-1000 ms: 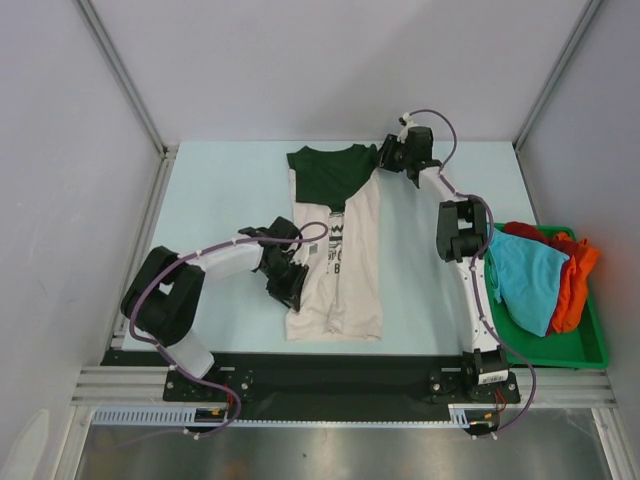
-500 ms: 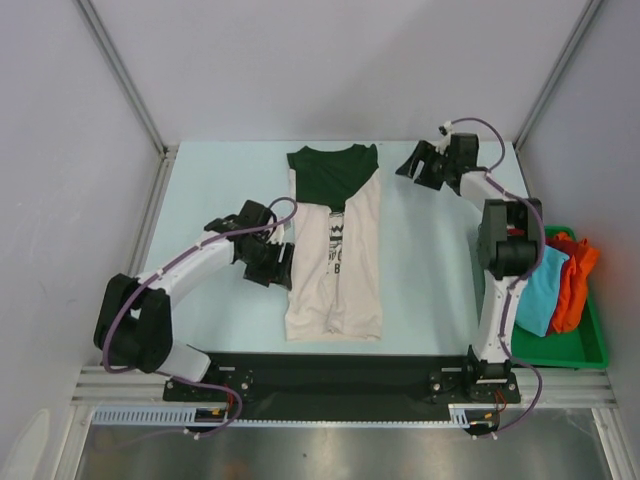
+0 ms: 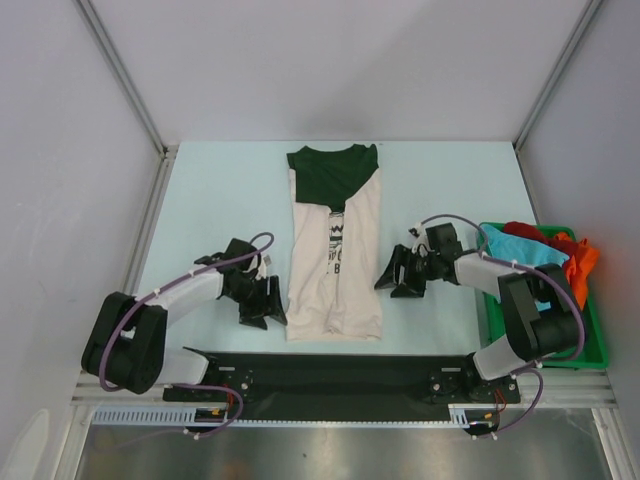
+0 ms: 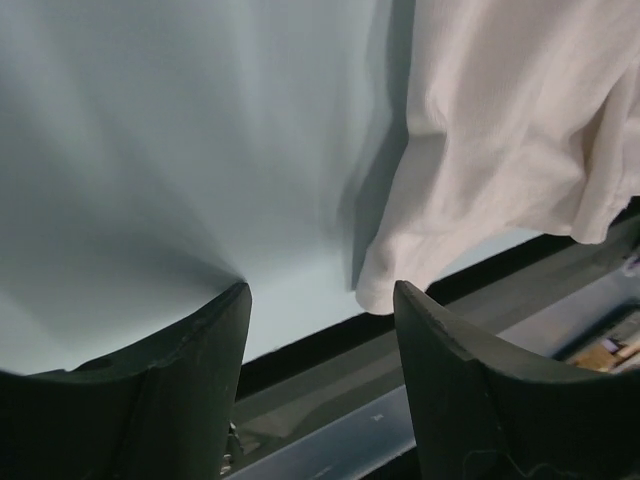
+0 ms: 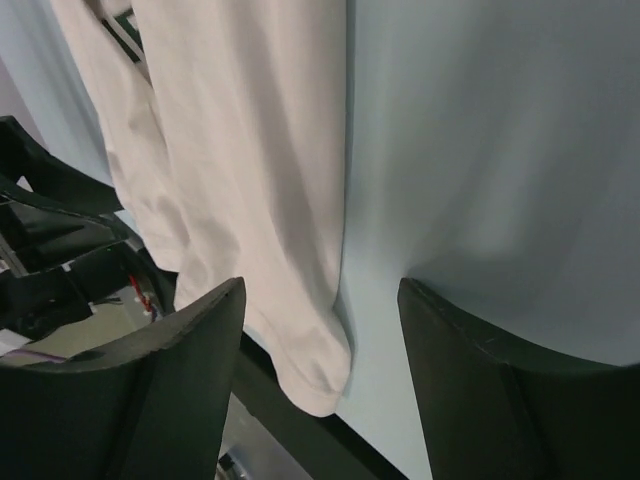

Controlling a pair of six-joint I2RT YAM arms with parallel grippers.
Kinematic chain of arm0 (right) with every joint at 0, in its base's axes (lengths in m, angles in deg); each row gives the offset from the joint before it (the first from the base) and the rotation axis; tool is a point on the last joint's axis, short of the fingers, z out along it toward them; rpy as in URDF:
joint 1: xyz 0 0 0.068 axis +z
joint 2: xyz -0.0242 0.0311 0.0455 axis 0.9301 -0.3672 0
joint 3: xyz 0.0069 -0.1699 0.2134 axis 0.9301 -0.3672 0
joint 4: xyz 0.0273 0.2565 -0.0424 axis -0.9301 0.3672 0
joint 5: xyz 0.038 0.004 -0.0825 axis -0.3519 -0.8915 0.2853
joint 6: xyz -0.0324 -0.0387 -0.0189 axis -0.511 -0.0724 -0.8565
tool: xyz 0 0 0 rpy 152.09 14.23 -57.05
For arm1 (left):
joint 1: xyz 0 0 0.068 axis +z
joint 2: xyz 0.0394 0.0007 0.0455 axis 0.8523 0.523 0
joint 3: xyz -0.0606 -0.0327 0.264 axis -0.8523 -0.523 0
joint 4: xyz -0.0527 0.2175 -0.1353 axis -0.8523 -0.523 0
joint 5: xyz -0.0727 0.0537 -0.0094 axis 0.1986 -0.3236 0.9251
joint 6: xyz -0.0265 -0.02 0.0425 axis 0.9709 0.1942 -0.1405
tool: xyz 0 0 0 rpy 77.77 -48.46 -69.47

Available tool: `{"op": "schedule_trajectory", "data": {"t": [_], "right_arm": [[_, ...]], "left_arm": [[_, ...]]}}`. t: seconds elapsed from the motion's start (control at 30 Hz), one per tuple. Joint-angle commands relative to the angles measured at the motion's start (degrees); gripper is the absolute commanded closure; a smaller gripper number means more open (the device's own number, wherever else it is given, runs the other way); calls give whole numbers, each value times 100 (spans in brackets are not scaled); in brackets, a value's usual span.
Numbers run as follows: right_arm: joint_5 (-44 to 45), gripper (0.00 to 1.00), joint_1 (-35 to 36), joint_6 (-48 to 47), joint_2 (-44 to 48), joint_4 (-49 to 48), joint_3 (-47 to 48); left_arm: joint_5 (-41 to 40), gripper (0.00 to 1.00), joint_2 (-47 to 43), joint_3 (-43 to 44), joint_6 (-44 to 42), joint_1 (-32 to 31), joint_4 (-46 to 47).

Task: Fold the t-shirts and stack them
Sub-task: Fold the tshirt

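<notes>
1. The cream shirt [image 3: 345, 262] is lying as a long strip with both sides folded in. The cross-folds and stacking are probably still remaining.
2. Green fabric is lying at the strip's far end. I cannot tell whether it is part of the same shirt or a separate layer, nor, if so, which is uppermost.
3. The shirt is resting mid-table [image 3: 220, 200].
4. The left gripper [image 3: 264, 303] is hovering beside the near-left hem, jaws apart and empty.
5. The right gripper [image 3: 396, 278] is hovering just right of the strip, jaws apart and empty.

Table [image 3: 220, 200], pale blue top, matte. Lying directly on it:
- cream-white t-shirt [image 3: 355, 270], folded into a long narrow strip running near to far, centre
- dark green fabric [image 3: 332, 175], at the strip's far end, unclear whether part of the same t-shirt
- green tray [image 3: 590, 352], right edge
- black base strip [image 3: 330, 370], near edge
</notes>
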Motion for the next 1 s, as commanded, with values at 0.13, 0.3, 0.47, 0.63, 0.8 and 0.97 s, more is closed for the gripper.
{"op": "schedule_trajectory", "data": {"t": [0.13,0.3,0.47,0.63,0.8,0.97], "right_arm": [[335,34,616,492,602,278,-806],[336,36,1292,642,594,455,-868],[344,41,1689,844,462,366,-939],[353,48,1935,976,427,200,-1000],[423,54,2085,1020,427,208,-1018],[484,54,2164,1064,400,147,-1035]], "left_arm": [[365,39,-195,-351,519,30,830],[400,43,-195,-483,555,21,865],[409,50,-230,-553,563,-31,874],[462,56,-248,-641,616,-146,926],[515,60,-248,-694,660,-242,970],[558,63,-309,-738,669,-365,953]]}}
